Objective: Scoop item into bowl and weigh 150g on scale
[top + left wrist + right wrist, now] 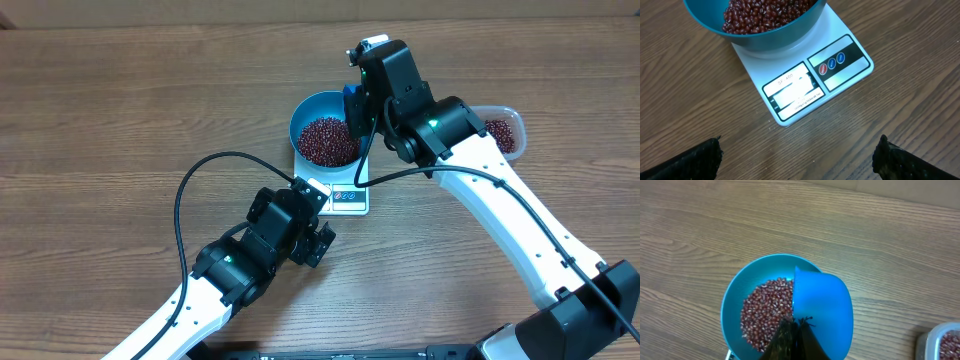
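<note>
The bright-blue bowl (303,112) stands on the white scale (347,198) and holds a heap of red-brown beans (328,140). My right gripper (796,325) is shut on a small blue scoop (822,305), which hangs over the bowl's (732,295) right half. No beans show on the side of the scoop that faces the camera, while beans (765,310) fill the bowl's left part. My left gripper (799,155) stands open and empty over bare wood, just in front of the scale's (805,85) display and buttons. The bowl (775,37) with its beans (765,12) lies beyond it.
A clear plastic tub (507,117) with more beans (500,137) stands to the right of the bowl, partly under my right arm; its corner (942,342) shows in the right wrist view. A black cable (185,195) loops over the table left of the scale.
</note>
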Robot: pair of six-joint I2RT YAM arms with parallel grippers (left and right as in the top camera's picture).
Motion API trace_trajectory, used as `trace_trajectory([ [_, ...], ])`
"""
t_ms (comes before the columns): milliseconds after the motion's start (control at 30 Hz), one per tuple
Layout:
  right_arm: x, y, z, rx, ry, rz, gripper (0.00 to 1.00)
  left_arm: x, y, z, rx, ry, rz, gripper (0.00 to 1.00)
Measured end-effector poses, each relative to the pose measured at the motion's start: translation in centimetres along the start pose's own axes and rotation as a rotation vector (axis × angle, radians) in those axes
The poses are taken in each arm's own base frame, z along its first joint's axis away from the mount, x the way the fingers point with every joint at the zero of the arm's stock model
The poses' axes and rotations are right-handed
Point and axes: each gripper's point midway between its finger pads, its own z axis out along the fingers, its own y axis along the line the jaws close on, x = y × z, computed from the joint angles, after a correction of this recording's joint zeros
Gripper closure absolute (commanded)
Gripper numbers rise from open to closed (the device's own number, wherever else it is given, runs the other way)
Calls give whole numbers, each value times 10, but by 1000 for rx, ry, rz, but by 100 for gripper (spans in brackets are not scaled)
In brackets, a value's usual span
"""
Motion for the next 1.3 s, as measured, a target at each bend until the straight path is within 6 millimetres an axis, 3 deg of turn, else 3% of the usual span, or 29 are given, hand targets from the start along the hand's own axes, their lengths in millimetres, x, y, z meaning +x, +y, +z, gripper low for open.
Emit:
trace_trajectory([
  [367, 4, -5, 0, 26, 16, -13, 96, 0, 0, 0, 0, 0, 0, 0],
  [1300, 6, 4, 0, -25, 27, 40, 96, 0, 0, 0, 0, 0, 0, 0],
])
